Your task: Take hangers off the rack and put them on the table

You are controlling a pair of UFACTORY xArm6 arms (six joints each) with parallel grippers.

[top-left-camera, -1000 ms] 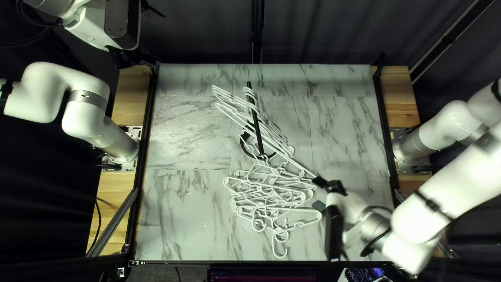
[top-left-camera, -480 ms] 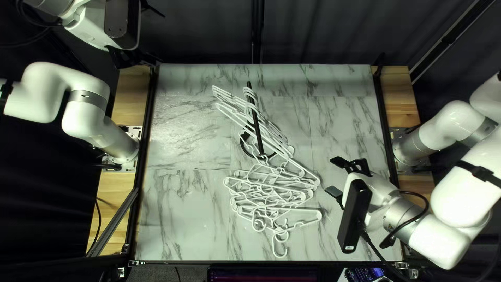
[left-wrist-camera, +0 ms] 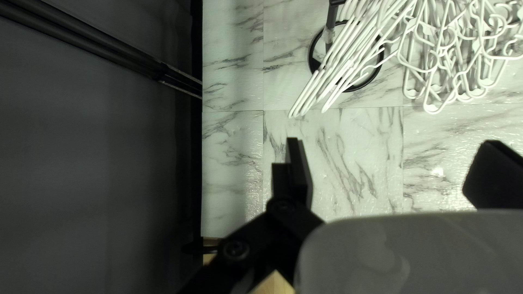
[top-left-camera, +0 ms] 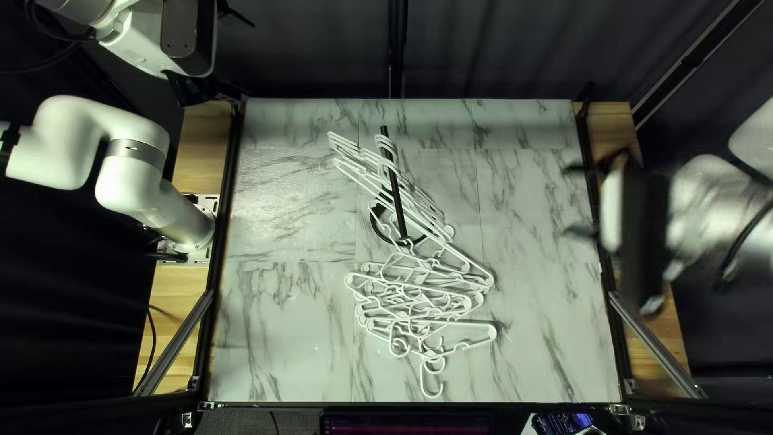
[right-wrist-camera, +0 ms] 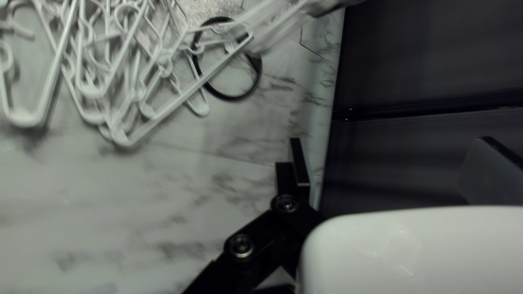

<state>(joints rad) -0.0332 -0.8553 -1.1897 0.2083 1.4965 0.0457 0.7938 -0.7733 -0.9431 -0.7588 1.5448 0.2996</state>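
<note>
White hangers [top-left-camera: 354, 165] hang in a slanting row on the black rack [top-left-camera: 395, 189]. Loose white hangers [top-left-camera: 431, 324] lie tangled on the marble-patterned table [top-left-camera: 282, 338] nearer the front edge. My left gripper [top-left-camera: 196, 90] is raised beyond the far left corner; in the left wrist view my left gripper [left-wrist-camera: 395, 169] is open and empty, the hung hangers [left-wrist-camera: 338, 68] ahead of it. My right gripper [top-left-camera: 576, 200], blurred, is over the table's right edge. Seen from its wrist, my right gripper [right-wrist-camera: 395, 166] stands open and empty, away from the heap of hangers [right-wrist-camera: 122, 81].
Black rails [top-left-camera: 216, 270] run along the table's sides, with wooden strips [top-left-camera: 203, 149] outside them. A dark curtain [top-left-camera: 314, 48] hangs behind. The rack's round base ring [right-wrist-camera: 234, 99] lies low among the hangers.
My right gripper has gone from beside the hangers' right ends toward the far right, out over the table's right edge, opening on the way. The left arm and the rack are unmoved.
</note>
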